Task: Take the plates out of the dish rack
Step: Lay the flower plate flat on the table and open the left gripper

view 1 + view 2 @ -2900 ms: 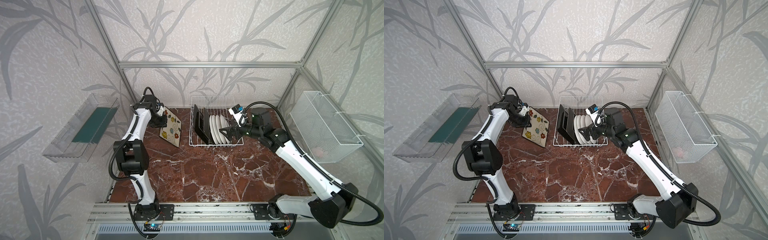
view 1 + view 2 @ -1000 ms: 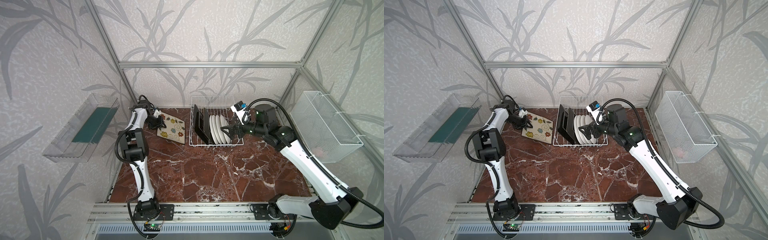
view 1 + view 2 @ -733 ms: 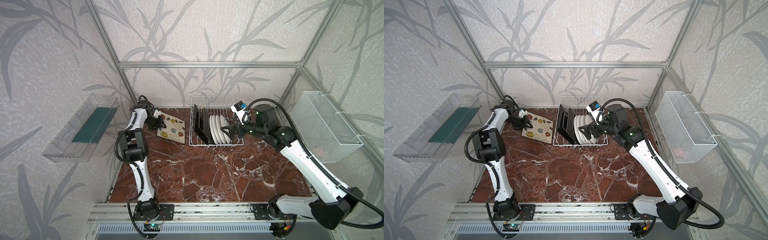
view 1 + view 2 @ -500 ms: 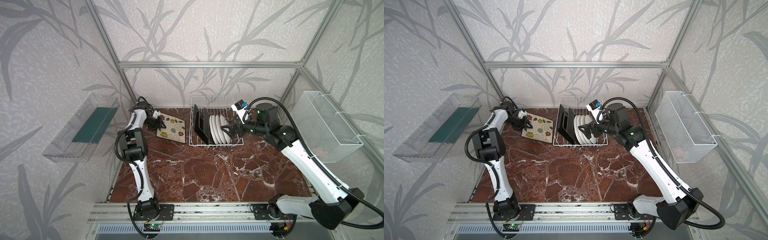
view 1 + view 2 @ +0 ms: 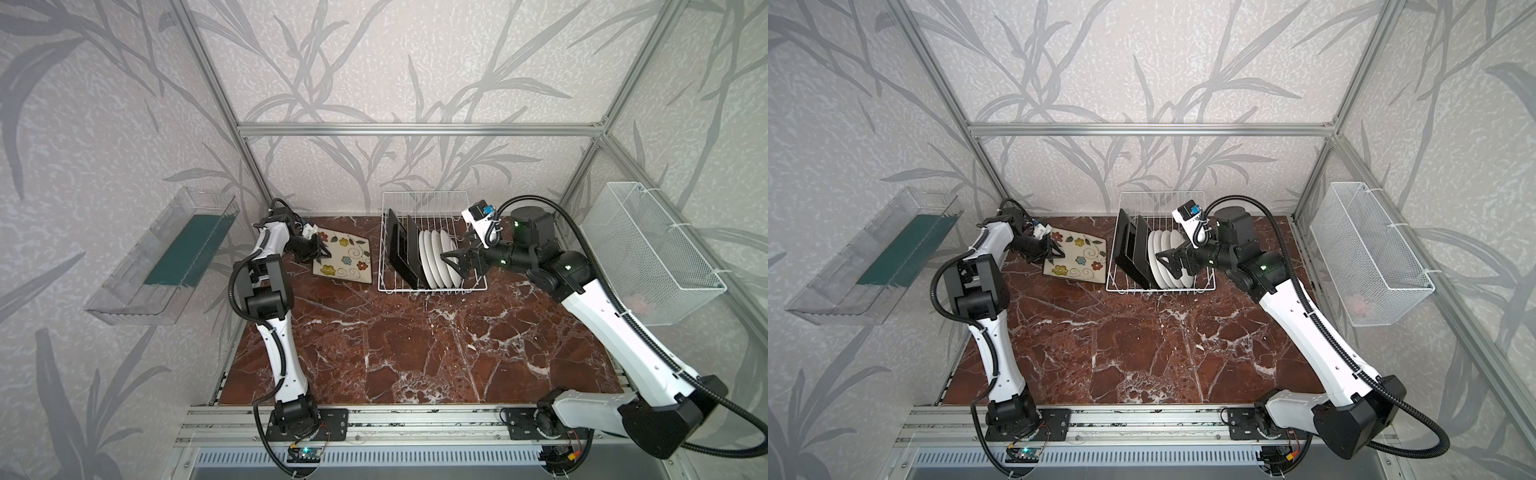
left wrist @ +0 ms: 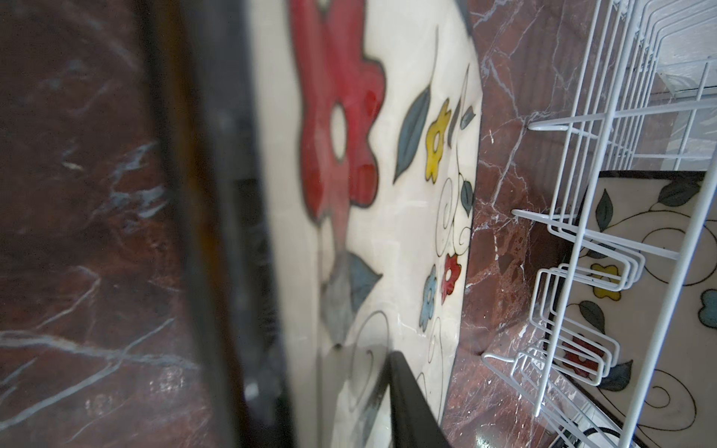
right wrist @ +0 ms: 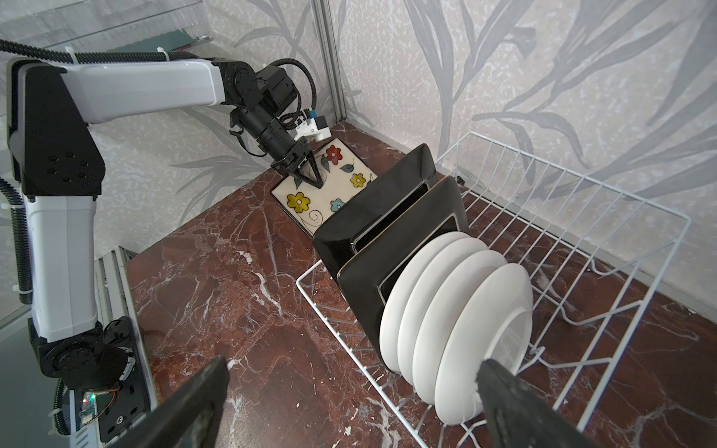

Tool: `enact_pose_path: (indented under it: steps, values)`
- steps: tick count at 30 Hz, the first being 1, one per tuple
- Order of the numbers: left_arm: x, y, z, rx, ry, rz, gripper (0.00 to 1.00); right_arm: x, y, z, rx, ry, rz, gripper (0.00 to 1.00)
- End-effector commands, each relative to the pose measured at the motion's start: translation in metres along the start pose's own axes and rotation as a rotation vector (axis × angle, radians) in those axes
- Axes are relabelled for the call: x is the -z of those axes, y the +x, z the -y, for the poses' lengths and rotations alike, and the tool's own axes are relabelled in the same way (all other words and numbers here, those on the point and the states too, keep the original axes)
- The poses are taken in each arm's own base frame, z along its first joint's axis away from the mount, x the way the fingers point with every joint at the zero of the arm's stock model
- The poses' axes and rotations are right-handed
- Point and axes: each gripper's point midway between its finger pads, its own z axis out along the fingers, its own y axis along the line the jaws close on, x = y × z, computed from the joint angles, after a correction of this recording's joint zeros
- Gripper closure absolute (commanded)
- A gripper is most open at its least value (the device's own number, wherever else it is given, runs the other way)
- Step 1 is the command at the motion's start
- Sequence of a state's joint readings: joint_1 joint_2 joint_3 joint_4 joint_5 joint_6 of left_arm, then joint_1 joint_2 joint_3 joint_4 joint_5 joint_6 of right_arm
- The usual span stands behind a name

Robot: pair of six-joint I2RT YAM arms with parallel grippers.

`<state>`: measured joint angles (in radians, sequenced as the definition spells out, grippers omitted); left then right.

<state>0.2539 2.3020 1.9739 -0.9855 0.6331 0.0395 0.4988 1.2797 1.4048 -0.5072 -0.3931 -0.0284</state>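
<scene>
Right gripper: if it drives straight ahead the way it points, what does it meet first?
Probably the nearest round white plate in the dish rack, straight ahead of the open right gripper; exact depth is unclear.

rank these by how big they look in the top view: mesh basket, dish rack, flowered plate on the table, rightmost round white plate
1. mesh basket, hung on the wall, likely nearer the camera, so its lead is unsure
2. dish rack
3. flowered plate
4. rightmost round white plate, seen nearly edge-on

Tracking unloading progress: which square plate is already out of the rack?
The flowered square plate, face up on the table left of the dish rack; the other square plates stand on edge inside it, black backs showing.
</scene>
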Motion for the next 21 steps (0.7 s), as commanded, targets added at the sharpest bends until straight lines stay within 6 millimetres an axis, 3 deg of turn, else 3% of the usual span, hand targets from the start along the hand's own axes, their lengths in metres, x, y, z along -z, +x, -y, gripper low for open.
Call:
enact_pose_path:
  steps: [1,21]
  values:
    - [-0.014,0.025,-0.067,0.014,-0.274,-0.13,0.72,0.0,0.009,-0.002,-0.004,-0.002,-0.022,0.01]
    - [-0.017,0.032,-0.102,0.06,-0.345,-0.2,0.65,0.005,0.022,0.0,-0.012,0.02,-0.051,0.01]
